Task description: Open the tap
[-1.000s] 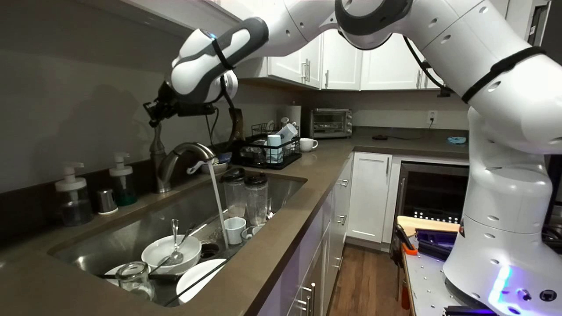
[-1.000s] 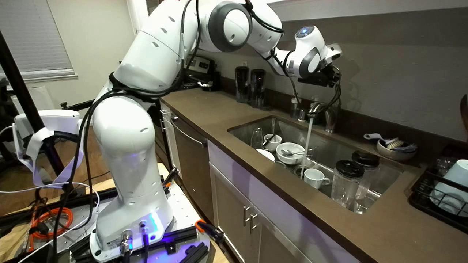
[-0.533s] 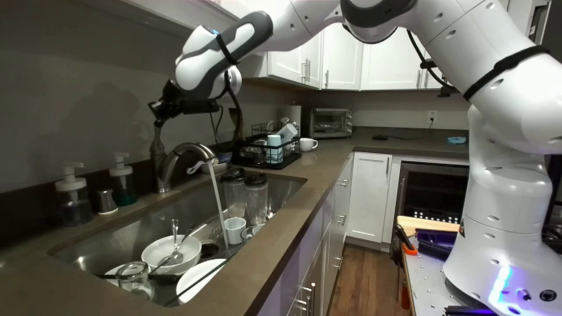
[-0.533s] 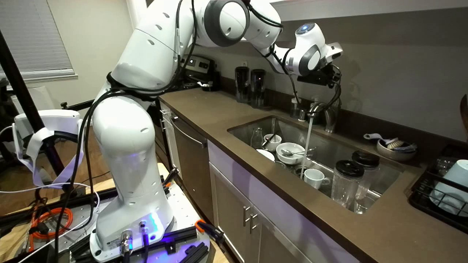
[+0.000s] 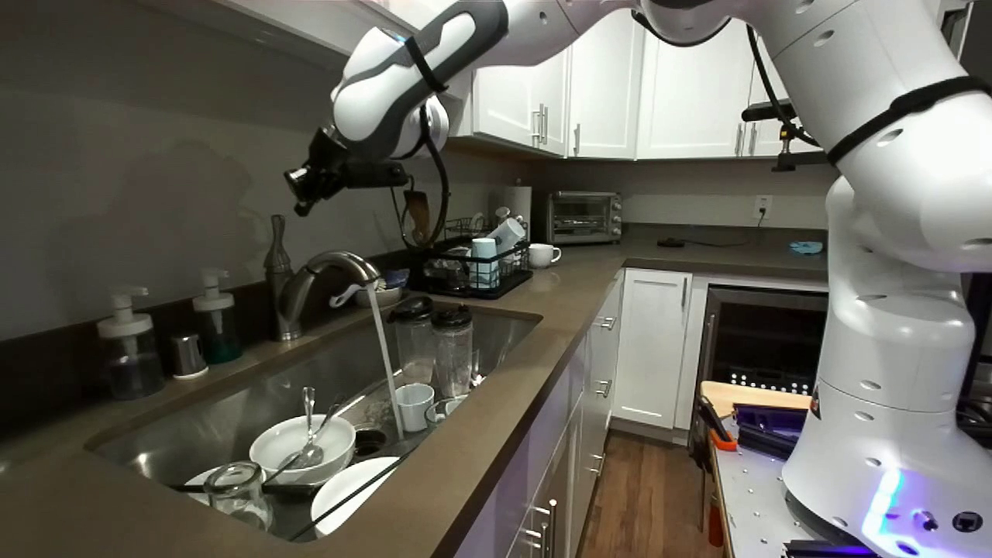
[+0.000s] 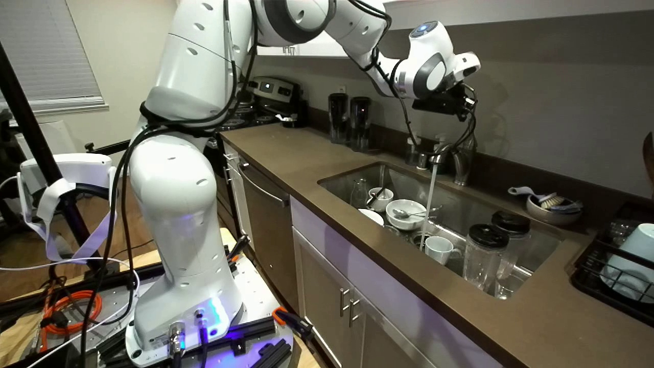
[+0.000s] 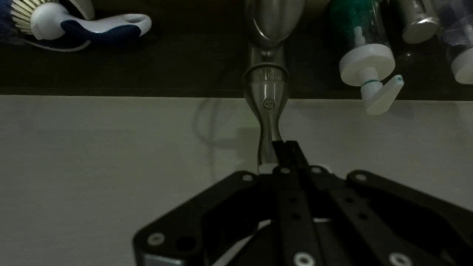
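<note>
We see the brushed-metal gooseneck tap (image 6: 461, 167) standing along the far edge of the sink (image 6: 460, 207) in an exterior view, just in front of the wall (image 6: 552, 102). Water (image 6: 431, 199) runs from its spout (image 5: 341, 258) in a single stream, falling just to the left of a white mug (image 6: 438, 249) in both exterior views. From the right in an exterior view the Panda arm (image 5: 860, 70) reaches over the sink, and the Robotiq gripper (image 5: 301, 208) hangs above and slightly to the right of the upright tap handle (image 5: 277, 252), apart from it. We find the gripper's jaws closed: in the wrist view the two black fingers (image 7: 281, 155) lie pressed together, their tips crossing our line of sight to the handle. In the sink we can make out a white bowl (image 5: 271, 438) with a spoon (image 5: 311, 454) in it, a glass jar (image 5: 239, 492) at the near left, a white plate (image 5: 341, 496) to the right of the jar, and two clear tumblers (image 5: 453, 353) with dark lids toward the far end. To the left of the tap stand two soap pump bottles (image 5: 128, 341) with a small metal cylinder (image 5: 187, 355) between them. To its right in an exterior view we see a pale bowl (image 6: 544, 213) holding a scrub brush (image 6: 522, 191), then a black dish rack (image 6: 582, 280). Farther off, a toaster oven (image 5: 583, 218) stands near the far corner of the counter (image 5: 651, 254)
</note>
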Action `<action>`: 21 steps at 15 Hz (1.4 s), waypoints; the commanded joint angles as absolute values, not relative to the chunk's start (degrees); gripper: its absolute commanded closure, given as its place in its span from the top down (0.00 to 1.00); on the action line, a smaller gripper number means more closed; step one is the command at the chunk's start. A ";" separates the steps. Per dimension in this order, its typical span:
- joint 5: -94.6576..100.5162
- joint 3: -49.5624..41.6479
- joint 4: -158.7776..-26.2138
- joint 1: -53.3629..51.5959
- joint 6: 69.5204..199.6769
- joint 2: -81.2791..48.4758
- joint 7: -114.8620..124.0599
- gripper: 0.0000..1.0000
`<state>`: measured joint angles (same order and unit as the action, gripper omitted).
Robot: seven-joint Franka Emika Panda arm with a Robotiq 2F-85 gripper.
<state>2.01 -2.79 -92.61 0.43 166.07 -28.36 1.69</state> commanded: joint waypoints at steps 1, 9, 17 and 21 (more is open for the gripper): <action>2.82 -2.88 -99.90 0.44 162.59 -22.02 0.37 0.03; 9.23 -5.62 -108.85 -0.08 154.23 -12.04 1.48 0.18; 6.00 -3.57 -112.37 1.51 141.84 -3.56 -4.33 0.74; 5.01 -3.83 -111.90 1.91 134.63 -1.18 -6.78 0.98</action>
<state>7.05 -4.48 -110.56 0.75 139.13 -4.06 -2.82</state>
